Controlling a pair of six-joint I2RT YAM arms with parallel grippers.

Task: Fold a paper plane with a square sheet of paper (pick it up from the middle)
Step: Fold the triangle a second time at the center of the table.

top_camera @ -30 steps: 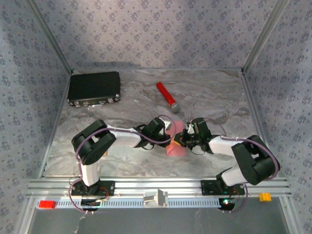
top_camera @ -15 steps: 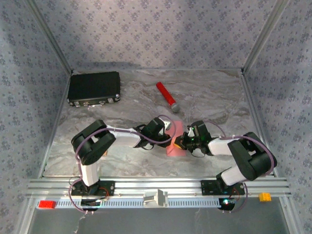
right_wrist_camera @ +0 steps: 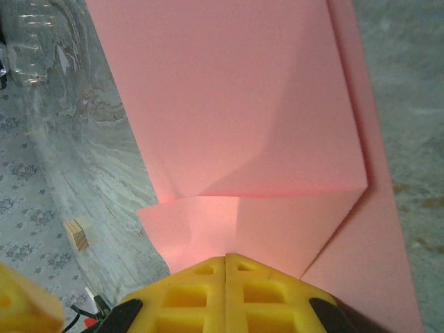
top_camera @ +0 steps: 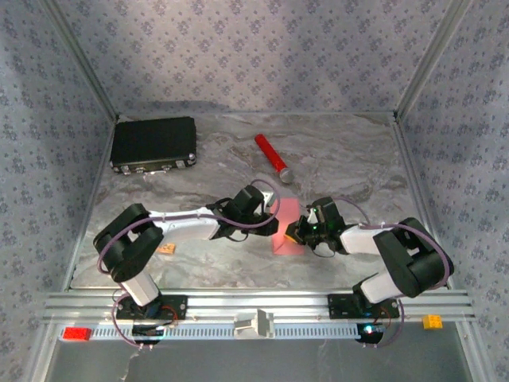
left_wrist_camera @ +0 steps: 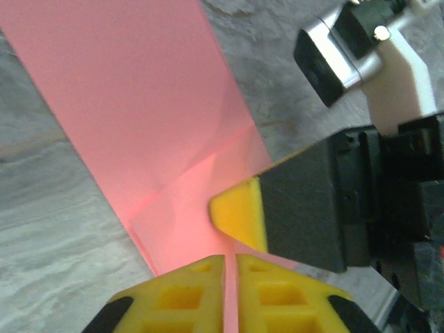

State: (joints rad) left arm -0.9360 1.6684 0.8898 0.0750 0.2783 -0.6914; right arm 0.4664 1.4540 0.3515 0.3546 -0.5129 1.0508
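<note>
There's one square sheet of paper [top_camera: 285, 245], pink-red and already creased, lying on the marbled table [top_camera: 358, 159] right where the two grippers meet. The right gripper [right_wrist_camera: 225, 258] has its two yellow fingers [right_wrist_camera: 187, 295] pressed tight together. A folded flap of the sheet runs straight into their tips, so they look clamped on it, and the rest of the paper spreads out ahead of them.

The left gripper [left_wrist_camera: 225, 260] comes at the same sheet from the other side. Its two fingers [left_wrist_camera: 180, 295] are drawn in to a hairline slit with pink showing through. I can't tell whether any paper is actually caught there. Just ahead of those tips, one yellow-tipped finger of the right gripper sits on the paper.

Around them I count three loose things. One red cylinder with a grey tip [top_camera: 270, 157] lies beyond both sets of fingertips, well apart. One black case [top_camera: 153, 143] sits far off past the left fingers. One small tan block [top_camera: 165, 249] is back behind them, beside the left forearm.
</note>
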